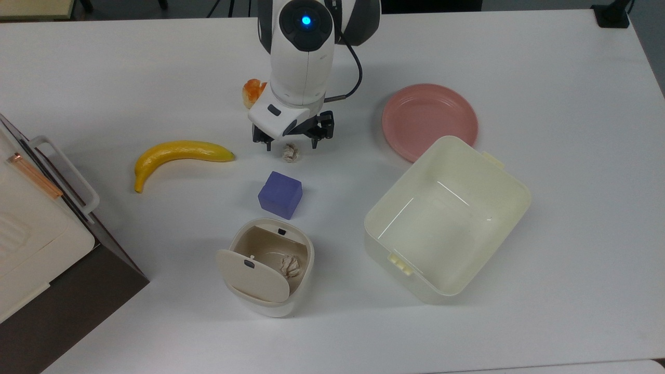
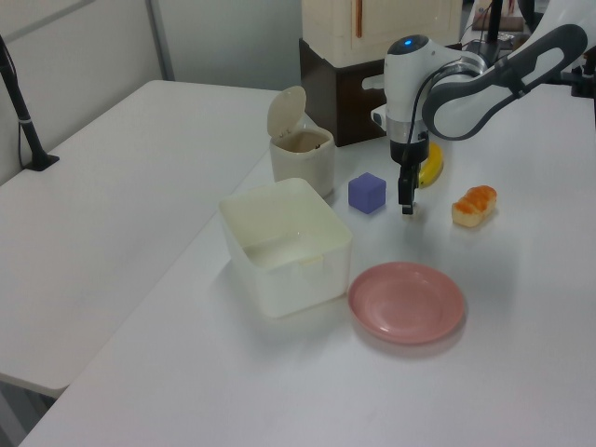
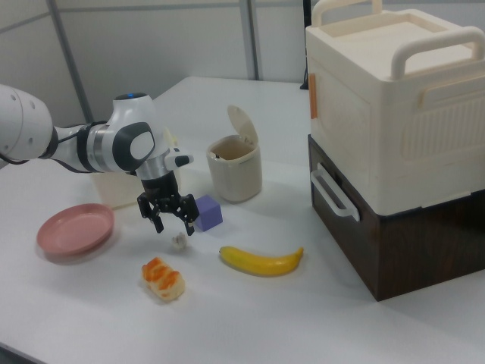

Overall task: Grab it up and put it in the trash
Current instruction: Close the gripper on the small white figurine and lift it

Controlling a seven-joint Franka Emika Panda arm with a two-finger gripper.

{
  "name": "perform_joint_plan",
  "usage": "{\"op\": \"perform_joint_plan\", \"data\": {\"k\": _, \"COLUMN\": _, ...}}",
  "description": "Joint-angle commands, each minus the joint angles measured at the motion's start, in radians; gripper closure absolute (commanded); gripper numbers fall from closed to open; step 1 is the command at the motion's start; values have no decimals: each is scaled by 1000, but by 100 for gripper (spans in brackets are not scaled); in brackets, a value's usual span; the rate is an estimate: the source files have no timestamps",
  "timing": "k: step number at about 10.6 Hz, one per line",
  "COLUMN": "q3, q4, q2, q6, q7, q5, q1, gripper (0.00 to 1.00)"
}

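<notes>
The small crumpled off-white paper ball (image 1: 290, 154) lies on the white table between the purple cube (image 1: 280, 195) and the bread. My gripper (image 1: 291, 147) is open and hangs right over the ball, one finger on each side of it in the top view. In the right view the ball (image 3: 179, 241) lies just below the gripper (image 3: 173, 225), not touching it. The trash (image 1: 267, 266), a rounded beige bin, stands beyond the cube with its flap lid up and another paper ball (image 1: 290, 266) inside. In the left view the gripper (image 2: 407, 207) points down beside the cube (image 2: 367, 192).
A banana (image 1: 179, 155) lies at the top view's left, an orange-topped bread (image 1: 253, 91) behind the arm. A pink plate (image 1: 429, 120) and a large cream tub (image 1: 506, 200) sit at the top view's right. A big cream and brown box (image 1: 31, 234) fills the left edge.
</notes>
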Motion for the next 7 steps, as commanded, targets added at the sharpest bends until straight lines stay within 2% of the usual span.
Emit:
{"op": "perform_joint_plan", "data": {"k": 1, "q3": 1, "q4": 6, "q2": 21, "q6": 3, "q7": 32, "q5": -43, "q1": 4, "gripper": 5}}
{"op": "perform_joint_plan", "data": {"k": 3, "q3": 1, "q4": 14, "q2": 39, "q6": 4, "q7": 32, "q5": -60, "q1": -1, "gripper": 8}}
{"op": "perform_joint_plan", "data": {"k": 4, "q3": 1, "q4": 21, "q2": 44, "q6": 3, "q7": 34, "q5": -61, "q1": -1, "gripper": 18}}
{"op": "perform_joint_plan", "data": {"k": 6, "q3": 1, "q4": 23, "q2": 50, "q6": 6, "q7": 66, "q5": -61, "q1": -1, "gripper": 46}}
{"op": "perform_joint_plan", "data": {"k": 7, "q3": 1, "q4": 27, "q2": 50, "q6": 6, "q7": 81, "q5": -69, "q1": -1, "gripper": 79}}
